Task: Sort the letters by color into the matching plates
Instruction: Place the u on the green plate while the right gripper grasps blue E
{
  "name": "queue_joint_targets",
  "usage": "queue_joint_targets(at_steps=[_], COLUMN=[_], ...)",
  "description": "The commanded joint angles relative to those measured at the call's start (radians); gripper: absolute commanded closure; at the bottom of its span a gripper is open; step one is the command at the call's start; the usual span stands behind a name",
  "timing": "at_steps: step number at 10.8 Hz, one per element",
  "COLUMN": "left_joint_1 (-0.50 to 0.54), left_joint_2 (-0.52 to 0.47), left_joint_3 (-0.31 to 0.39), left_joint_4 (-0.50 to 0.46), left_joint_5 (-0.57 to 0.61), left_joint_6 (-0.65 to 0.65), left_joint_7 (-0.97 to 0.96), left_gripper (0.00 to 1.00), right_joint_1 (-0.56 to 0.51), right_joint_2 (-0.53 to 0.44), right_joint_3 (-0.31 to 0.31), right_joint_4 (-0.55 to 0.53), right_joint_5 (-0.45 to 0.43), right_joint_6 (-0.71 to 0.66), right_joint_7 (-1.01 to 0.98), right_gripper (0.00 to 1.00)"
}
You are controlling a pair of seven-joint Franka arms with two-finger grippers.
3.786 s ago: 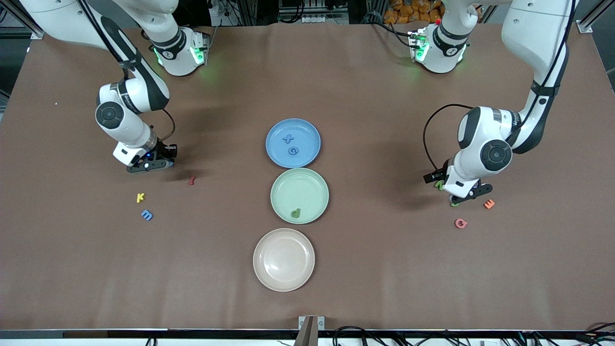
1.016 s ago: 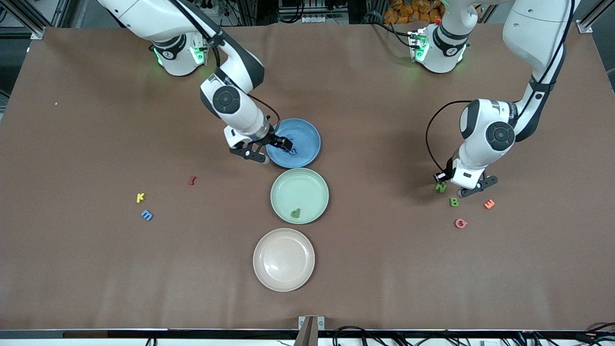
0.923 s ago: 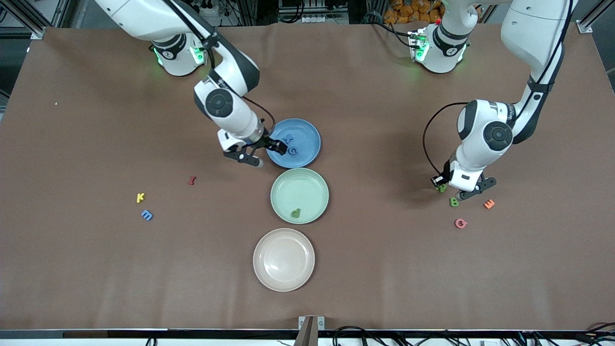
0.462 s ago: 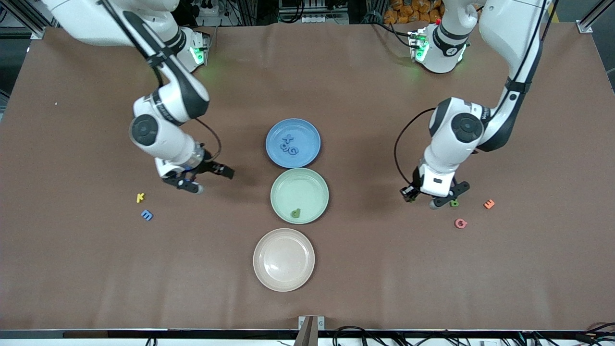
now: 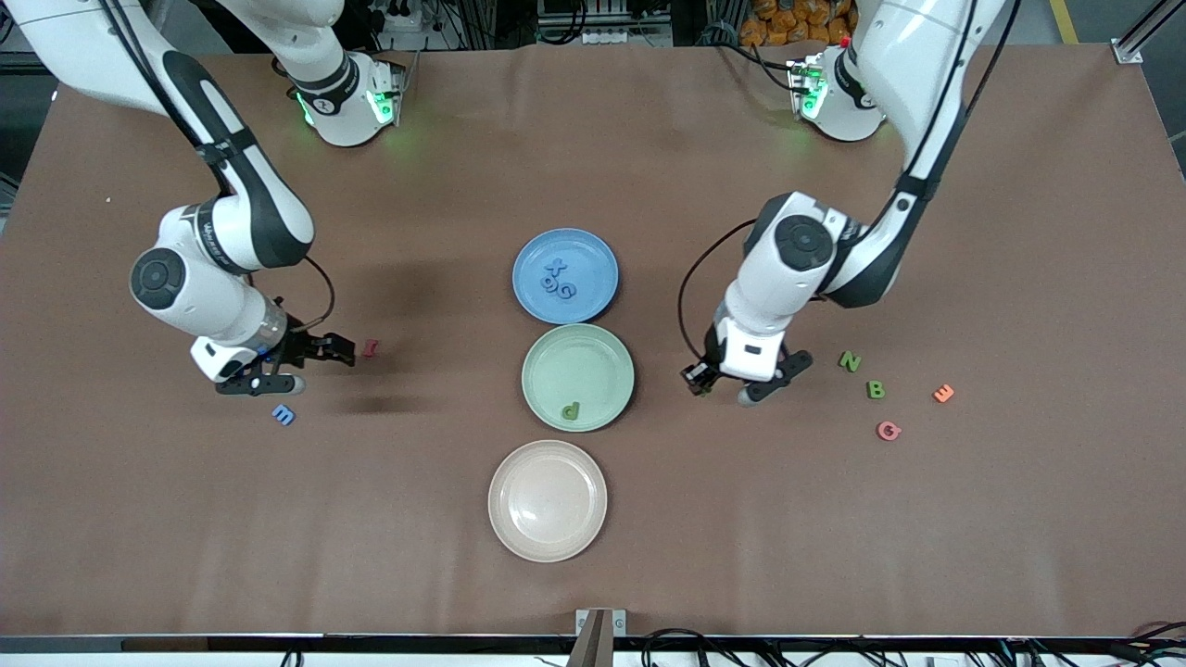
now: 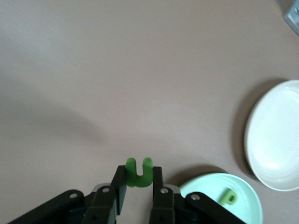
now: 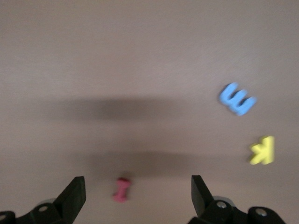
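Gripping a green letter (image 6: 138, 173) between closed fingers, the left gripper (image 5: 734, 384) hangs over bare table at the pale green plate's (image 5: 602, 347) three o'clock. The right gripper (image 5: 295, 366), jaws spread and empty, hovers beside the dark red letter (image 5: 370, 348), with the blue letter (image 5: 283, 415) near.

We see the counter (image 5: 593, 556) evenly and brightly lit from overhead, with no harsh glare. Soft, diffuse shadows spread toward 3 o'clock of the right arm's wrist in the front view. Green status lights glow at both bases, near 12 o'clock. The front view is sharp. The right wrist view is smeared with motion blur, its letters soft-edged; the left wrist view is mildly soft, pale and washed out.
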Motion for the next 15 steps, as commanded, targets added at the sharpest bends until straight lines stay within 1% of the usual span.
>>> queue_joint_targets(at_steps=[1,2,3,4,6,7,9,10,11,12,13,14,15], left_joint_1=[-0.067,-0.09,-0.128,-0.193,-0.352,-0.383,-0.39,-0.4,-0.405,-0.414,-0.42,-0.428,-0.442], left_joint_2=[0.138,0.165,0.191,0.211,0.23,0.242,0.264,0.265,0.265,0.265,0.265,0.265,0.265], left_joint_3=[0.008,0.012,0.026,0.087,0.239,0.267,0.27,0.272,0.278,0.281,0.287,0.287,0.304], left_joint_4=[0.164,0.204,0.223,0.235,0.246,0.257,0.291,0.292,0.291,0.292,0.292,0.292,0.295], left_joint_5=[-0.015,-0.01,-0.003,0.011,0.013,0.013,0.014,0.014,0.014,0.014,0.014,0.014,0.014], left_joint_6=[-0.001,0.003,0.024,0.05,0.054,0.054,0.051,0.049,0.049,0.049,0.049,0.051,0.052], left_joint_7=[-0.116,-0.156,-0.199,-0.265,-0.326,-0.348,-0.356,-0.356,-0.357,-0.357,-0.359,-0.383,-0.412], left_gripper=[1.0,1.0,1.0,1.0,1.0,1.0,1.0,1.0,1.0,1.0,1.0,1.0,0.73], right_joint_1=[0.004,0.005,0.002,0.0,0.0,-0.001,0.0,0.0,0.0,0.01,0.016,0.023,0.026], right_joint_2=[0.006,0.028,0.051,0.072,0.11,0.123,0.144,0.166,0.19,0.21,0.222,0.227,0.235], right_joint_3=[-0.057,-0.089,-0.121,-0.132,-0.137,-0.137,-0.137,-0.137,-0.143,-0.167,-0.18,-0.186,-0.197], right_joint_4=[0.017,0.019,0.023,0.044,0.068,0.071,0.106,0.133,0.167,0.189,0.21,0.216,0.221], right_joint_5=[-0.263,-0.285,-0.284,-0.28,-0.28,-0.277,-0.261,-0.203,-0.107,-0.01,0.052,0.078,0.078], right_joint_6=[0.037,0.085,0.133,0.141,0.141,0.141,0.143,0.143,0.141,0.141,0.141,0.14,0.14], right_joint_7=[-0.069,-0.158,-0.292,-0.385,-0.427,-0.436,-0.51,-0.583,-0.69,-0.808,-0.894,-0.925,-0.93], right_gripper=[0.0,0.0,0.01,0.04,0.08,0.09,0.13,0.16,0.17,0.2,0.22,0.23,0.24])
